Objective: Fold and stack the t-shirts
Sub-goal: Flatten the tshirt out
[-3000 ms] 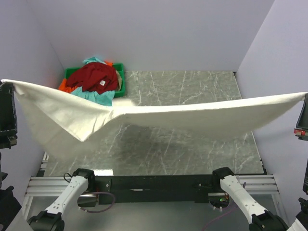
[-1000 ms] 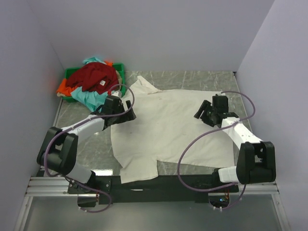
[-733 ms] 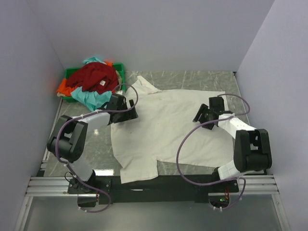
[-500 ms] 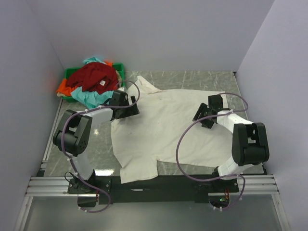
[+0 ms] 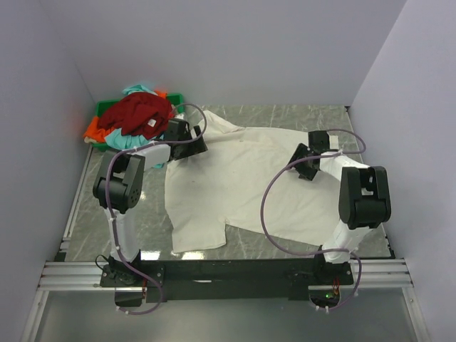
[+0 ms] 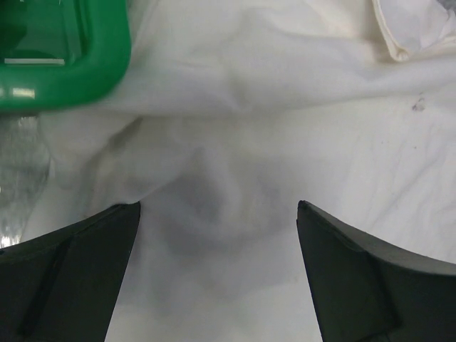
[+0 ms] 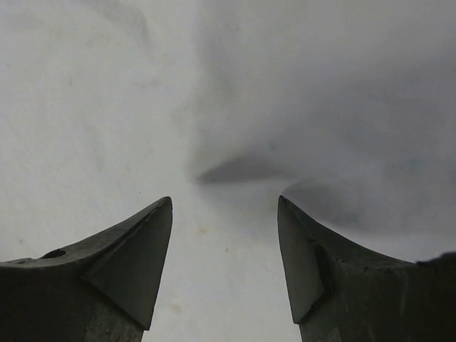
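Note:
A cream-white t-shirt (image 5: 242,185) lies spread flat on the marble table, with some wrinkles near its top left. My left gripper (image 5: 194,144) hovers open over that wrinkled corner (image 6: 214,157), right beside the green bin. Over the shirt's upper right part, my right gripper (image 5: 301,168) is also open, with bare cloth (image 7: 228,107) between its fingers. Neither gripper holds anything. The dark red t-shirt (image 5: 139,114), the teal one (image 5: 135,146) and the orange one (image 5: 95,130) are piled in the bin.
The green plastic bin (image 5: 177,101) stands at the back left; its corner (image 6: 85,71) shows close to my left fingers. Bare marble table (image 5: 285,117) runs behind the shirt. Lilac walls close in the left, back and right sides.
Three seconds ago the cream-white shirt hung stretched in the air between both grippers; now it lies on the table. Over the last second both grippers slid toward the back over the cloth.

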Tool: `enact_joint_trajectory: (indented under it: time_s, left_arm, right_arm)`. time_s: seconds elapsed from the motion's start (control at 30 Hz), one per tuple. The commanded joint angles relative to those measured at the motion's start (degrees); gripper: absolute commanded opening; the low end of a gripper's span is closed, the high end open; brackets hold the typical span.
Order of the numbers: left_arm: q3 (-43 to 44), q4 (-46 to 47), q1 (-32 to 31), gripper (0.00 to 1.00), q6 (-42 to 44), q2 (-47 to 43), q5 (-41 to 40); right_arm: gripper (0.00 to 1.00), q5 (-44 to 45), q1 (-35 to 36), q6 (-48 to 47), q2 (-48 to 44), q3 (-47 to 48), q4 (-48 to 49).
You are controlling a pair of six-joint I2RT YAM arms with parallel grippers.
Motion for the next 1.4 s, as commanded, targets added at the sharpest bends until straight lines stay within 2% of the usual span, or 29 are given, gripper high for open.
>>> enact_joint_trajectory:
  time_s: [0.0,0.23,0.37,0.47,0.67,0.87,0.97,1.07,1.23,1.37]
  left_arm:
    - [4.2,-4.1,0.8,0.99,1.9,5.0,1.3]
    - [10.4,-5.0,0.8,1.00,2.7,8.7,2.3]
    - [10.5,-4.5,0.6,1.00,2.5,6.2,2.6]
    - [9.6,-4.7,-0.3,1.00,2.6,2.6,2.0]
    - [3.8,-4.9,-2.9,1.00,2.1,-6.9,-1.2]
    - [-12.0,-2.1,-4.2,1.00,0.0,-17.6,-2.6]
    - [-17.3,-0.1,-4.3,0.99,-0.9,-22.3,-2.6]
    - [-21.3,0.0,-4.3,0.99,-0.9,-23.9,-2.6]
    - [-22.5,-0.4,-4.2,0.99,0.0,-23.3,-4.2]
    - [-21.0,0.2,-3.6,0.99,0.1,-21.2,-3.8]
  right_arm:
    - [0.68,1.0,-0.4,0.2,2.4,3.3,-0.6]
    - [0.66,0.0,-0.4,-1.3,4.6,7.6,-1.8]
    - [0.63,-2.7,-0.4,-4.1,3.2,10.0,-3.8]
    - [0.62,-3.2,-0.4,-5.2,-1.7,10.2,-5.4]
    - [0.62,-2.8,2.6,-5.4,-10.6,4.9,-6.5]
    - [0.62,-4.4,8.3,-3.6,-19.3,-3.2,-5.2]
    - [0.62,-4.3,9.8,-2.0,-21.9,-7.4,-3.4]
    - [0.62,-4.4,9.8,-1.3,-22.4,-10.3,-2.4]
    - [0.62,-5.5,9.8,-1.8,-20.2,-11.5,-1.2]
    - [0.62,-5.8,9.7,-2.2,-15.0,-10.1,-0.4]
